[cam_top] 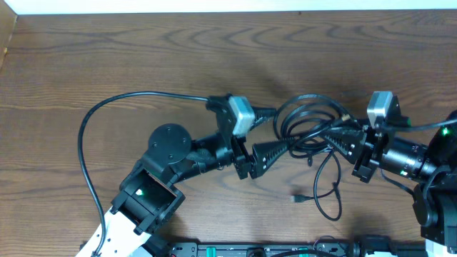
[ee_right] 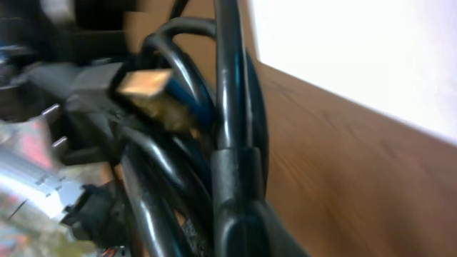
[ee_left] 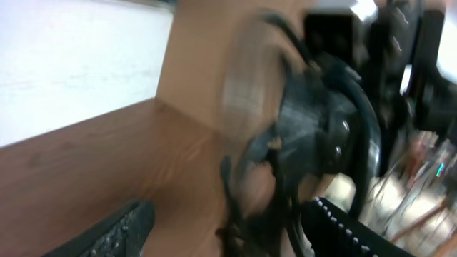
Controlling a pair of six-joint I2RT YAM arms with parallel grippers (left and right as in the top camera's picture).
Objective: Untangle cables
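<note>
Cables [cam_top: 308,134] — one tangle — lie between two hands: left hand [cam_top: 278,132] apart, right hand [cam_top: 334,135] clamped on them.

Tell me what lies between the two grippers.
A tangle of thin black cables fills the gap between left gripper and right gripper, seen in the overhead view.

Robotics lab bench: wood-grain table [cam_top: 143,57] with robot arms [cam_top: 171,160] mounted along its edge.

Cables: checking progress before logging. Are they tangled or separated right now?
Tangled: in the overhead view the cables cross and overlap in one looped bundle.
</note>
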